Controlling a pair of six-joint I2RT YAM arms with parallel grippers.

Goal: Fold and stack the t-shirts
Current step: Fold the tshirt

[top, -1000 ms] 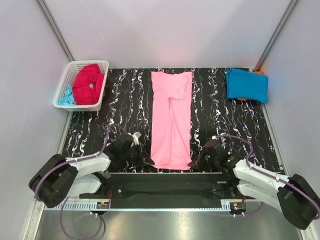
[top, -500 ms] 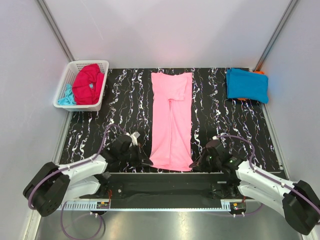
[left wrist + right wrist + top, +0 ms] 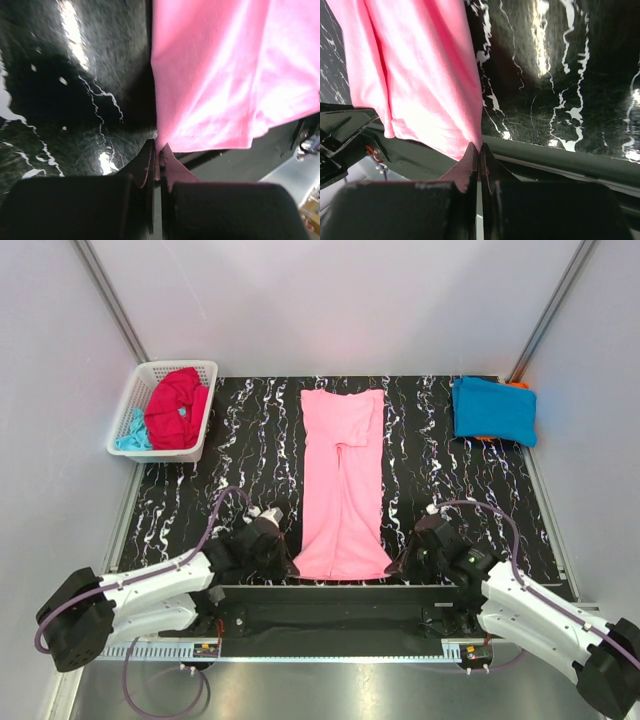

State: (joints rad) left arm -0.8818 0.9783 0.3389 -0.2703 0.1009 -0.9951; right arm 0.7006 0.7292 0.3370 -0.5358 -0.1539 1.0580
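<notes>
**Both near corners of the pink shirt pinched**

From the top camera we see the light pink t-shirt, soft cloth folded into a long narrow strip, lying lengthwise down the middle of the glossy black, white-veined marble-patterned tabletop. Its near hem flares out at the tabletop's front edge. The left fingers meet that hem's left corner and the right fingers meet its right corner. Far left, a white plastic lattice basket holds a crumpled crimson red t-shirt and a pale aqua t-shirt. Far right lies a folded bright blue t-shirt, with an orange t-shirt peeking out beneath it.

At the left wrist, the black wedge-shaped left fingers are pressed together, and we see a sliver of pink cloth nipped between their tips. The stitched hem of the light pink t-shirt runs off to the right from there, its knit smooth and brightly lit.

At the right wrist, the right fingers are likewise pressed together on the hem corner of the light pink t-shirt, which hangs in soft lengthwise folds beside the shiny tabletop.
</notes>
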